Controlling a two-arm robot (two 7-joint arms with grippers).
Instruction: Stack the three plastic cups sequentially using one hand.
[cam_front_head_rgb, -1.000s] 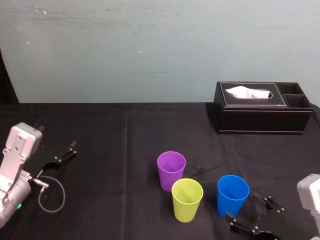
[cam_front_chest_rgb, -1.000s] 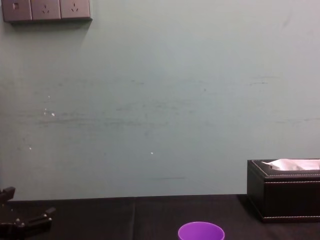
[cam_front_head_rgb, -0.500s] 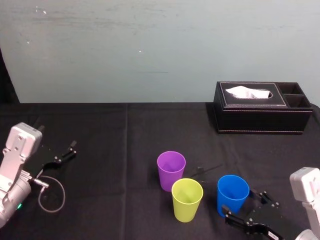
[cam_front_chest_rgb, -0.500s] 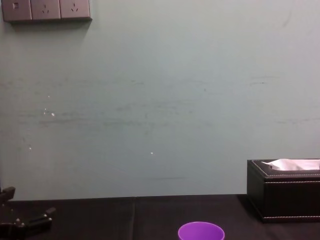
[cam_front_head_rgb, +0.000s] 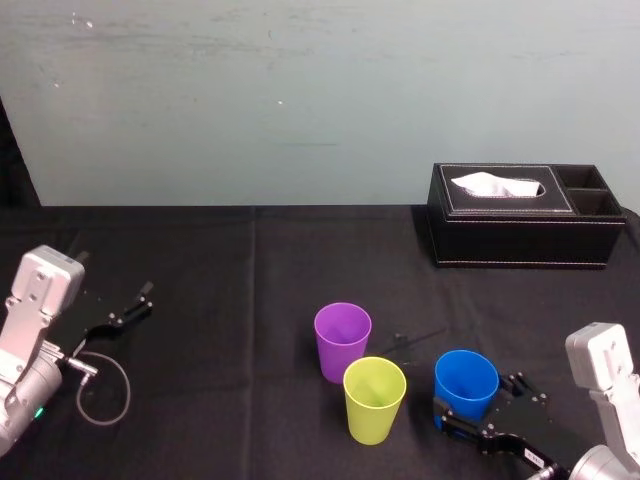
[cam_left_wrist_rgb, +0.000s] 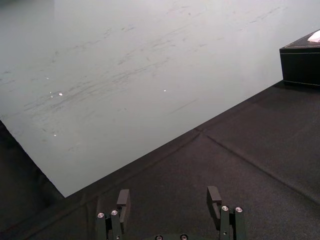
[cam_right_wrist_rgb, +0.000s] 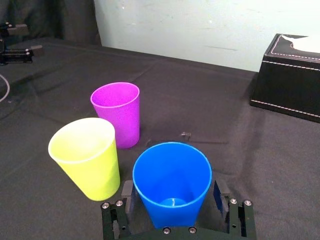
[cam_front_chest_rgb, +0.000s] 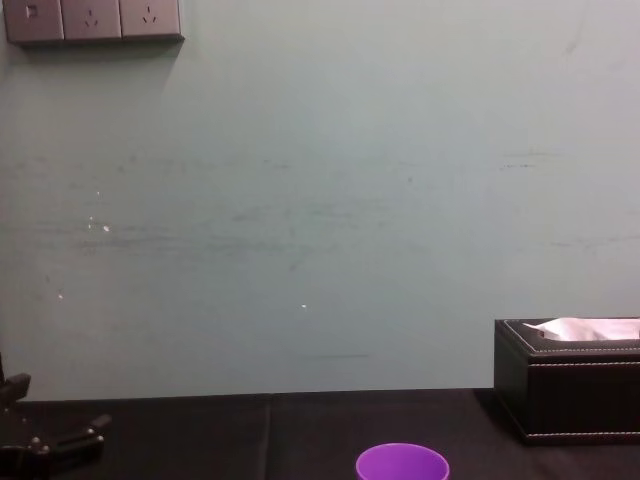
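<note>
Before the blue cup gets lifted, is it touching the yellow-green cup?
Apart. The head view shows black cloth between the blue cup and the yellow-green cup from rim to base; the right wrist view agrees.

Room light: we are seeing soft, even light across the pale wall (cam_front_head_rgb: 300, 100), no hot spots.
Cloth: we are finding the black tablecloth (cam_front_head_rgb: 230, 300) dim, swallowing nearly all shadows.
Glare: we are noting only a mild sheen inside the blue cup (cam_right_wrist_rgb: 172, 172) in the right wrist view.
</note>
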